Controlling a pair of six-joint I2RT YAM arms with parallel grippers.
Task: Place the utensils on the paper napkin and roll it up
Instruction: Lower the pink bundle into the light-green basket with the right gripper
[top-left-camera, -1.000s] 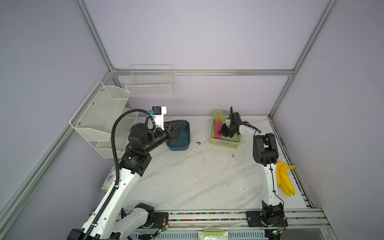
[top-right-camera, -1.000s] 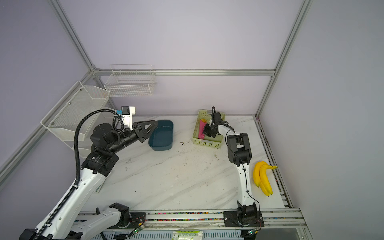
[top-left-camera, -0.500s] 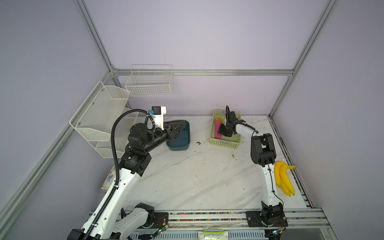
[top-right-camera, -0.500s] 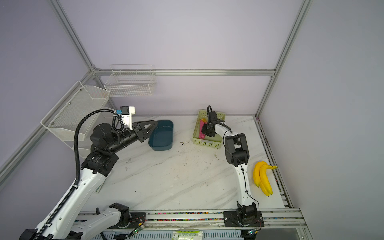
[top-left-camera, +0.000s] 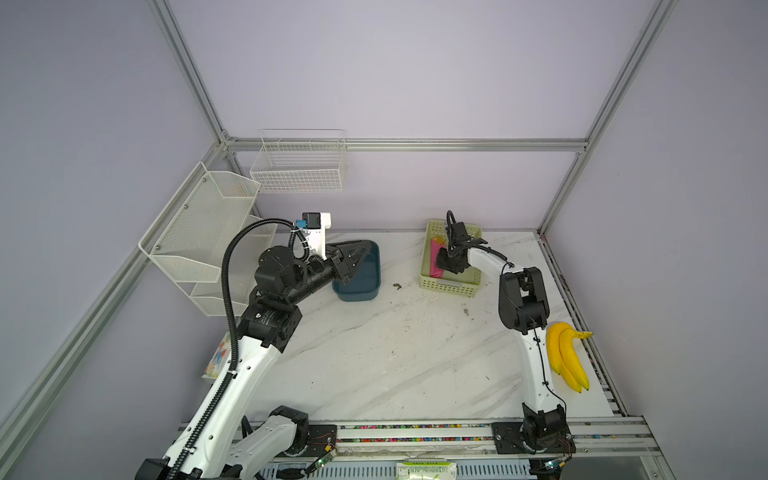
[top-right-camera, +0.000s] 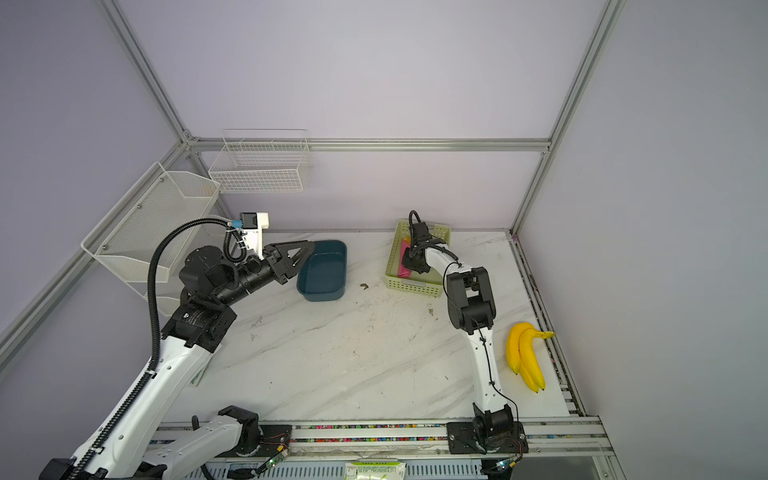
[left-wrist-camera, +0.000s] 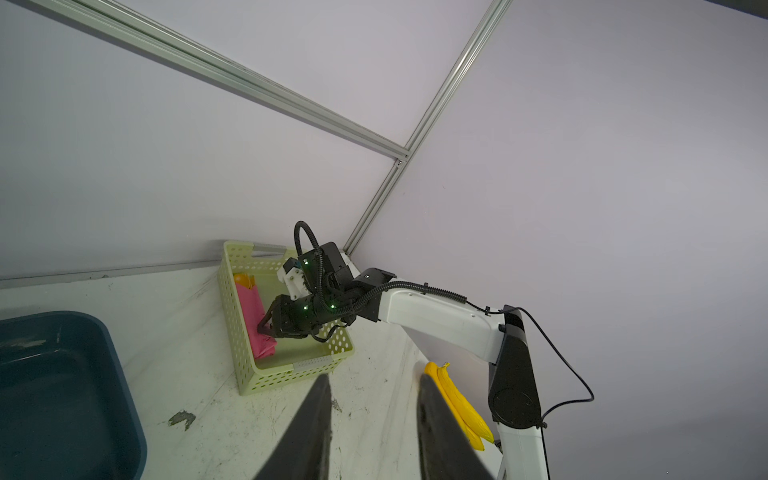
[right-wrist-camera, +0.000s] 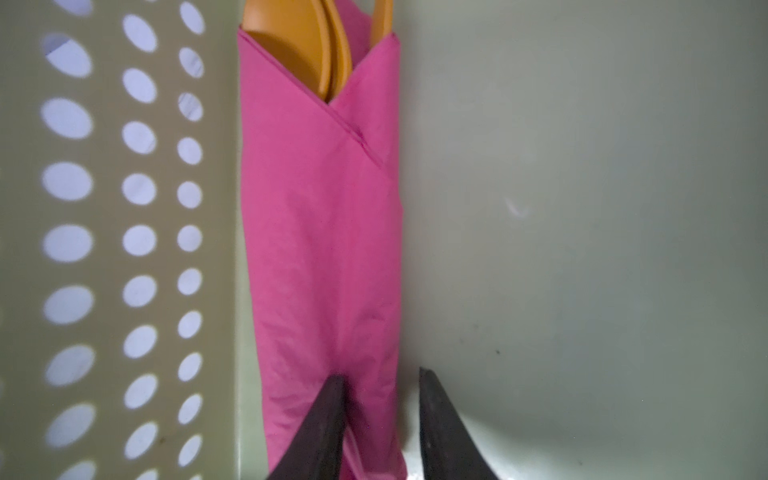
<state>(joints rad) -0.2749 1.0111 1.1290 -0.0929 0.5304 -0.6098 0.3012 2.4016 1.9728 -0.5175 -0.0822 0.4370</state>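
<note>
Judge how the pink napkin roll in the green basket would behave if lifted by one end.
The napkin roll is likely fairly stiff, since orange utensils poke from it. Its diagonal flap, seemingly unfastened, may unwrap. The utensils could slip out the open end if tilted.

Your left arm (top-left-camera: 249, 374) rises from its base, folds at the elbow and holds its forearm out nearly level. At its tip the left end effector (top-right-camera: 309, 249) points straight ahead, jaws standing apart, with a plain gap between the two dark fingers (left-wrist-camera: 311, 419). Your right arm (top-left-camera: 534, 365) stands upright, bends at the elbow and stretches forward. The wrist behind the right end effector (right-wrist-camera: 380, 374) is pitched downward. Its jaws are parted too, the fingertips (right-wrist-camera: 328, 407) a little way from each other.
</note>
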